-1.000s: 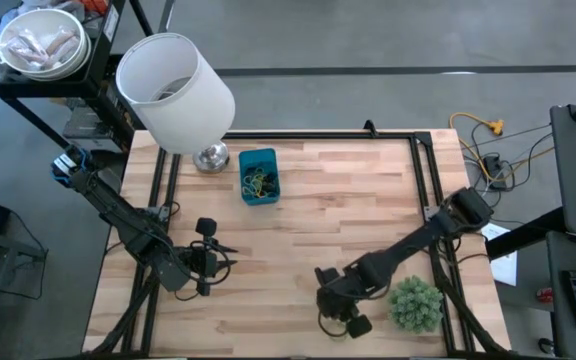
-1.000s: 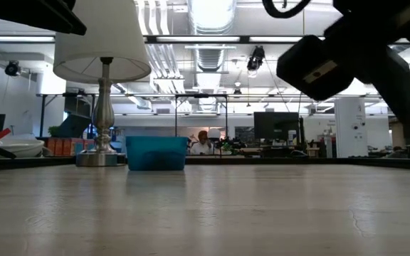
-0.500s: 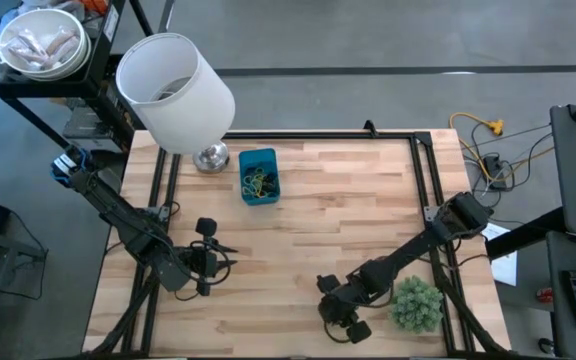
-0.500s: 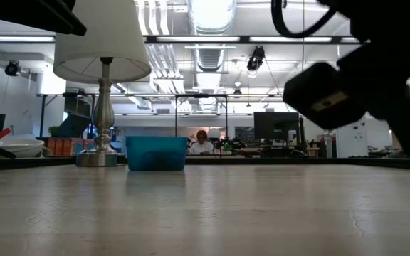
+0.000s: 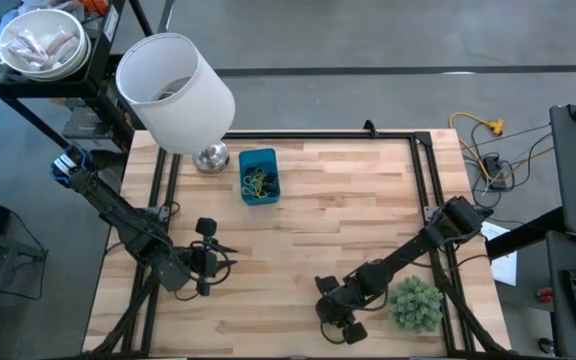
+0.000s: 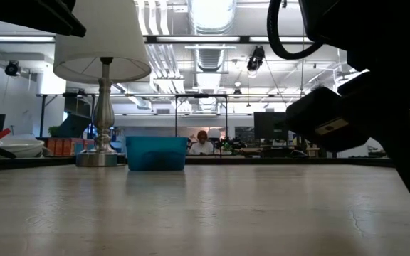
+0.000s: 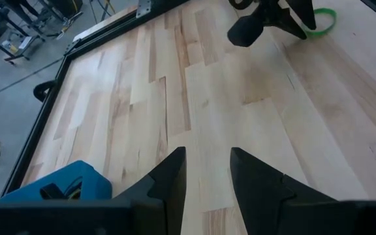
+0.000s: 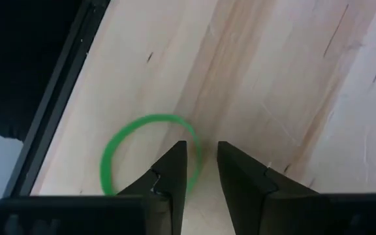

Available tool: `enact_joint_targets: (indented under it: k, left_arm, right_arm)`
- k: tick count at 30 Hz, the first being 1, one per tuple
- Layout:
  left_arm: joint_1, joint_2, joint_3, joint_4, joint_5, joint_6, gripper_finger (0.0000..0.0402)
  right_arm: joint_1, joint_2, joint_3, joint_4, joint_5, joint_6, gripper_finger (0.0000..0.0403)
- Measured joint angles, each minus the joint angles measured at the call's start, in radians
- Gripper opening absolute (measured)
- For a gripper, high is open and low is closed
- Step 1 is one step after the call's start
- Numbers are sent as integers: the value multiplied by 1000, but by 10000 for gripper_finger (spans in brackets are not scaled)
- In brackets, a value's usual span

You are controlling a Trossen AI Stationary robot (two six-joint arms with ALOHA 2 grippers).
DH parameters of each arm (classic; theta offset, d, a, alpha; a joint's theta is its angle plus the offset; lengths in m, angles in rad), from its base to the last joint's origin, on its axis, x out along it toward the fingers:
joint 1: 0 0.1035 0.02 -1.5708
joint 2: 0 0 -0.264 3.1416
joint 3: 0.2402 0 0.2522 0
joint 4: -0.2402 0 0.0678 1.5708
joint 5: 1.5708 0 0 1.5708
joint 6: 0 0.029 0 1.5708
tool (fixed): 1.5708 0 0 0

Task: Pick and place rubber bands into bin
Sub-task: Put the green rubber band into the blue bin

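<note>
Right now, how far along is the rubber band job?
Done: several bands already lie in the bin. In hand: the right end effector, open, is over a green band on the table, not gripping it. Left: grab and bin it. The left end effector waits, open.

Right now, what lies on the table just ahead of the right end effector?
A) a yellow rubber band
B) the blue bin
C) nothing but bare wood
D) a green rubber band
D: the right wrist view shows a green rubber band lying flat on the wood just past the right end effector, whose fingers stand slightly apart around its near edge.
</note>
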Motion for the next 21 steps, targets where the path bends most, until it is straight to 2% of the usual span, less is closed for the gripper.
enact_joint_targets:
  k: [10,21]
  left_arm:
    - [0,0,0,-1,0,0,105]
    - [0,0,-2,-1,0,0,105]
  right_arm:
    - [16,25,3,13,27,15,82]
    - [42,29,1,22,57,14,53]
